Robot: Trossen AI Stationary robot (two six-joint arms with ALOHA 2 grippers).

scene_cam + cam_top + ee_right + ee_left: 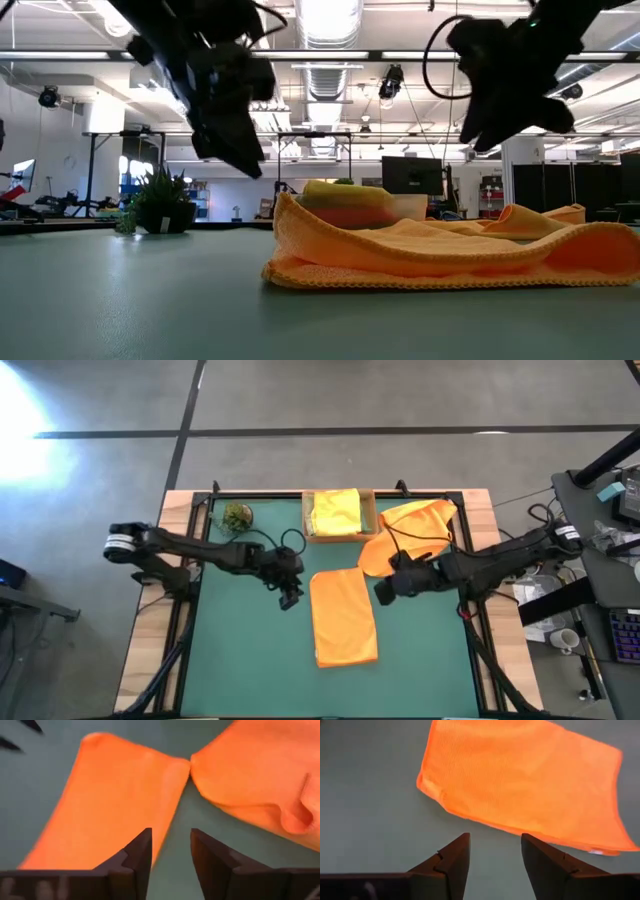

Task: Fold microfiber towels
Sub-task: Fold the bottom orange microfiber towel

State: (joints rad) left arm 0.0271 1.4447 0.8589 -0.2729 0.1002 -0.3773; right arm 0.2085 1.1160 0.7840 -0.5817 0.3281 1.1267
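Observation:
A folded orange towel lies flat on the green mat near the table's middle; it also shows in the left wrist view and the right wrist view. A second orange towel lies crumpled at the far right, its corner almost meeting the folded one. A yellow towel lies in the tan tray. My left gripper is open, above the mat just left of the folded towel. My right gripper is open, above the mat just right of it. Both are empty.
A small potted plant stands at the mat's far left. The tray stands at the far edge, in the middle. Bare mat lies near the front edge and at the left.

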